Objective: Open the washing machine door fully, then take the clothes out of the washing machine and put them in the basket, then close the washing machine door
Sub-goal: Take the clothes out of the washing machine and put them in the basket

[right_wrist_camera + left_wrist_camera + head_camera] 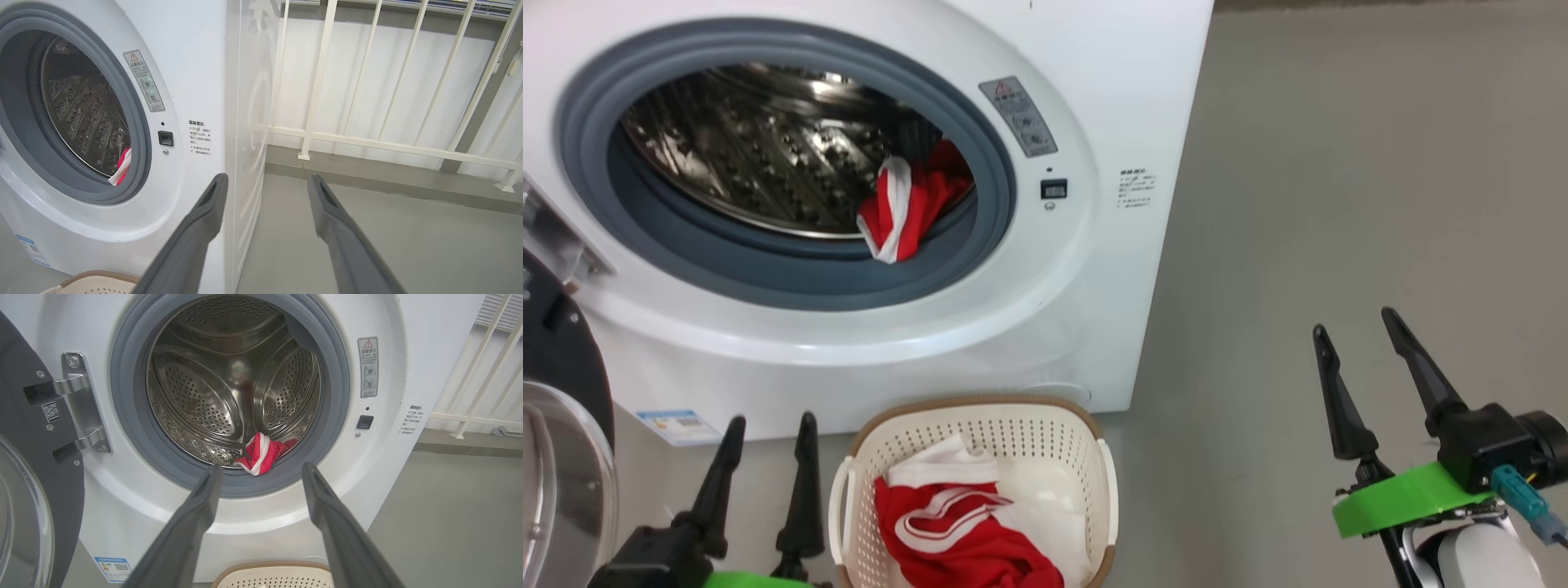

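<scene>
**While both pairs of jaws stand wide and empty, the unloading is half done**

Although the large round door with its glossy black rim and clear glass bowl (560, 359) is swung open on its hinges, just left of the left gripper (772, 418), a bright red garment with white trim (911, 208) lies in the big white front-loading washing machine (1094, 82). It is draped from the perforated steel drum (752, 155) onto the grey rubber ring (792, 278). Seen from the left wrist, it sits straight ahead of that gripper's two long dark fingers (192, 522), just above the gap between their tips and well apart from them. Those fingers are spread wide with nothing between them.

Just right of the left gripper stands the small cream-white perforated plastic basket with a brown woven-look rim (980, 402), close before the washer's foot. In it lies a second red garment with white stripes (956, 531), over white cloth.

The right gripper (1354, 321) hangs well off to the basket's right above the grey floor (1339, 163), its fingers likewise parted and empty. It points past the machine's front corner toward a white metal railing (367, 139), and the garment in the drum shows far to the left of its jaws.
</scene>
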